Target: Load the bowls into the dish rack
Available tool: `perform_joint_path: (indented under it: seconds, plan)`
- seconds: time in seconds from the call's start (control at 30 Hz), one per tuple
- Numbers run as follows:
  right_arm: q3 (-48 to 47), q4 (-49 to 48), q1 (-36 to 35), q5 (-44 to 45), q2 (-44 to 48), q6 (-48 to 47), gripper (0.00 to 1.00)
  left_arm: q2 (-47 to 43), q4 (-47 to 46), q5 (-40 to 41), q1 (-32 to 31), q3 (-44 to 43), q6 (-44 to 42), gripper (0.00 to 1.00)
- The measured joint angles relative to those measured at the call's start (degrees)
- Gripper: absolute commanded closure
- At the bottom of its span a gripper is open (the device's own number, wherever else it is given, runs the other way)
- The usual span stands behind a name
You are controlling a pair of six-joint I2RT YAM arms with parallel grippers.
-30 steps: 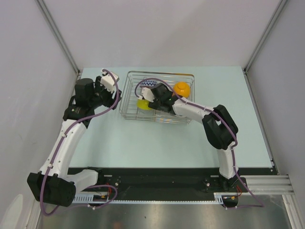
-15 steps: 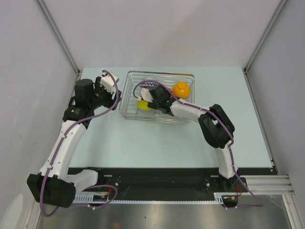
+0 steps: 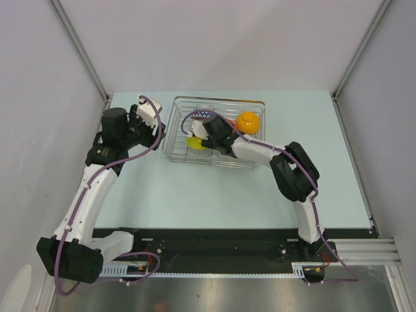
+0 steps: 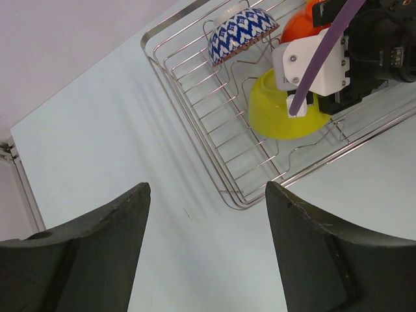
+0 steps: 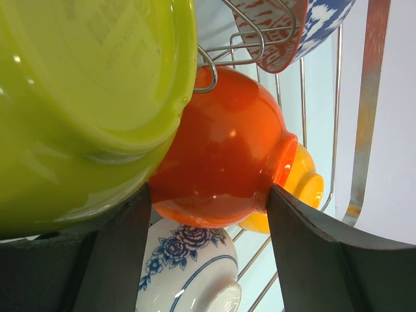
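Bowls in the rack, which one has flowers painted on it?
The white bowl, lowest in the right wrist view; the others are plain or zigzag-patterned.

Lime-yellow round bowl (image 5: 78, 97), cropped by the left and top edges in the right wrist view; white flower-patterned bowl (image 5: 188, 273), cropped at the bottom. From above, the white one hidden under the white right arm (image 3: 260, 149), together with the middle of the silver wire dish rack (image 3: 221, 99).

Shiny silver metal wire dish rack (image 4: 195, 97); glossy lime-yellow round bowl (image 5: 84, 84); glossy red-orange round bowl (image 5: 221, 149); matt pale-blue table (image 4: 97, 162).
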State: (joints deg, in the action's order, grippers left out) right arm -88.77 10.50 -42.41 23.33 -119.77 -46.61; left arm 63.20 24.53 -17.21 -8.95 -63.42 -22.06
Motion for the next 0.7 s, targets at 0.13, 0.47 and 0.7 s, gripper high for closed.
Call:
perform_joint_path:
  seconds: [0.13,0.47,0.7]
  plan:
    - [-0.52,0.79,0.07,-0.02,-0.11,-0.07,0.34,0.00,0.00,0.00,0.02,0.00,0.00,0.23]
    - [-1.70,4.63,0.44,-2.03,-0.72,-0.74,0.11,0.00,0.00,-0.11,0.04,0.00,0.00,0.23]
    - [-2.34,7.17,1.05,-3.50,-0.94,-0.83,0.10,-0.35,0.00,-0.11,0.09,0.00,0.00,0.23]
